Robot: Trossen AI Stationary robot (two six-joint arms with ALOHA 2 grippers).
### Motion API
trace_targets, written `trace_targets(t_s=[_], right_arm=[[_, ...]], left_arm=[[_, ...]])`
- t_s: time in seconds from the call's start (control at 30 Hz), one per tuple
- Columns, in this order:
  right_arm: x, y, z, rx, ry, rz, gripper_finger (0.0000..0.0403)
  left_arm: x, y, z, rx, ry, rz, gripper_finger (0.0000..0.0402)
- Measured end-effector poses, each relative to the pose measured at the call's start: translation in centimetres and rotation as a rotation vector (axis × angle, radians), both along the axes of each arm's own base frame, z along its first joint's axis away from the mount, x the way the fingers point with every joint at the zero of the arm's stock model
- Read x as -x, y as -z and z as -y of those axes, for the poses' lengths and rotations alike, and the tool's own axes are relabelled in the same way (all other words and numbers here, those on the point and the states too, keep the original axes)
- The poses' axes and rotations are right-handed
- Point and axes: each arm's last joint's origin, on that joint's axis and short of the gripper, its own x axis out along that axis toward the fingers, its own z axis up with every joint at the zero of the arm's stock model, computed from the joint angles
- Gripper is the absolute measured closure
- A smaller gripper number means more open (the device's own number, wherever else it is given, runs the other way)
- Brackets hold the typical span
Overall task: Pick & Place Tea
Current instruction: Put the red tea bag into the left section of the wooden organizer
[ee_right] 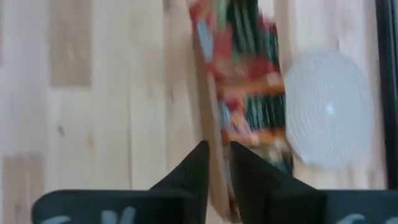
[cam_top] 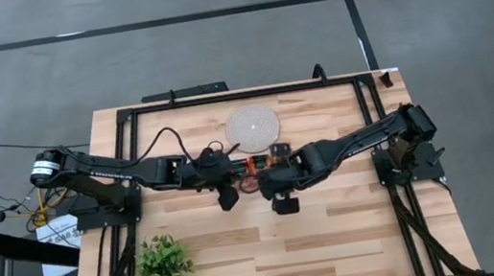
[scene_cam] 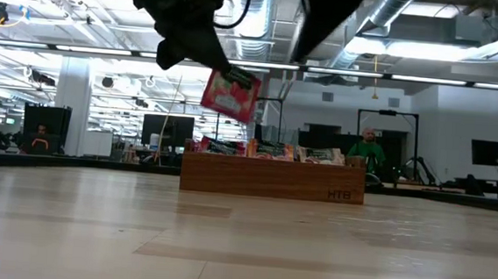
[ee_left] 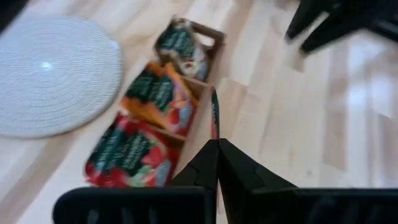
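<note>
So the job's nearly done as far as I can judge. 1 red tea sachet (scene_cam: pixel 231 94) is up in the air, pinched by the left end effector (ee_left: pixel 216 149), whose fingers are squeezed together on the packet's edge. In the left wrist view you only see the sachet edge-on, a thin red-green sliver sticking out past the fingertips. In the low view it hangs tilted, clear above the wooden tray (scene_cam: pixel 273 178) and toward its left end.

Nearest the front edge of the counter (cam_top: pixel 339 241) in the high view, around 7 o'clock from the tray, there's a little green plant (cam_top: pixel 163 262), well apart from the action. Moving up to the middle, both arms meet over the tray. The right end effector (ee_right: pixel 217 163) sits right above the tray's long wall, fingers a narrow gap apart with nothing I can see between them, so I'd say it isn't holding anything.

The rest of the tea packets (ee_left: pixel 149 124) are all packed in the tray's 3 compartments, so little is left to do. Farther back, at roughly 12 o'clock from the tray, the round woven mat (cam_top: pixel 253 127) lies bare, no sachet on it. My guess is the tray's the drop spot, but the pictures don't settle that.
</note>
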Motion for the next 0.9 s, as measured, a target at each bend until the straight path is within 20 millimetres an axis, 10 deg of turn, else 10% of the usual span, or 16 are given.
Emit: trace_targets(t_s=[0.6, 0.9], right_arm=[[8.1, -0.4, -0.7, -0.103, 0.149, 0.120, 0.0342], [9.0, -1.1, -0.9, -0.097, 0.173, 0.174, 0.0342]], left_arm=[[0.7, 3.1, -2.3, -0.101, -0.134, 0.044, 0.0401], [0.3, 4.4, -2.9, -0.092, -0.137, 0.003, 0.0401]])
